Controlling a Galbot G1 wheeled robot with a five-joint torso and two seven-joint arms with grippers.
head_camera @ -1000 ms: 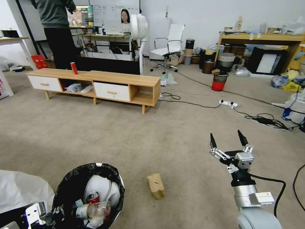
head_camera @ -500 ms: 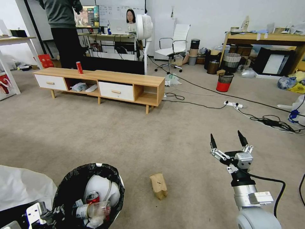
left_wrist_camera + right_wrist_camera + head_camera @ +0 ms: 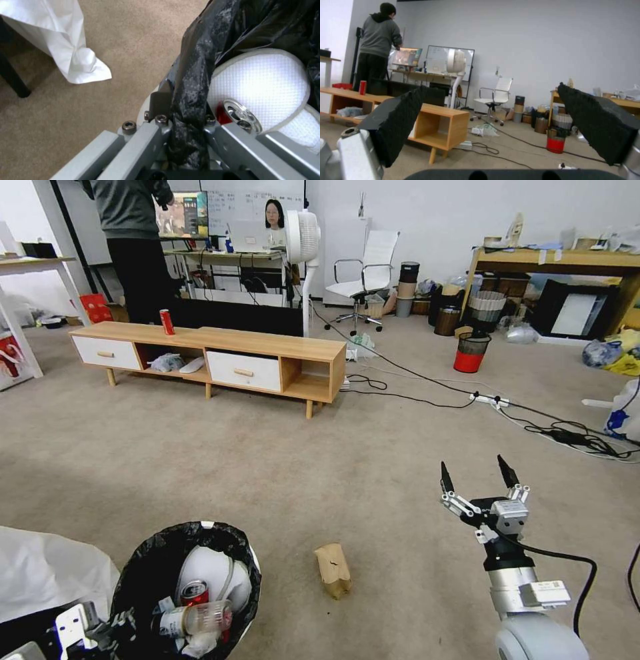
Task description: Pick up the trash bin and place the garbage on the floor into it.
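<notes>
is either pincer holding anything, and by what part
The left pincer grips the trash bin by its bag-covered rim. The right pincer is open, holding nothing.

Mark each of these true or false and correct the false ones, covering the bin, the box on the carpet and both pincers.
1. The left pincer is clamped on the rim of the trash bin. True.
2. The right pincer holds the cardboard box. False: it is open and empty, in the air off to the box's right.
3. The cardboard box lies on the floor, outside the bin. True.
4. The bin is empty. False: a red can and a clear bottle lie inside.
5. An upright red can stands on the low wooden cabinet. True.
</notes>
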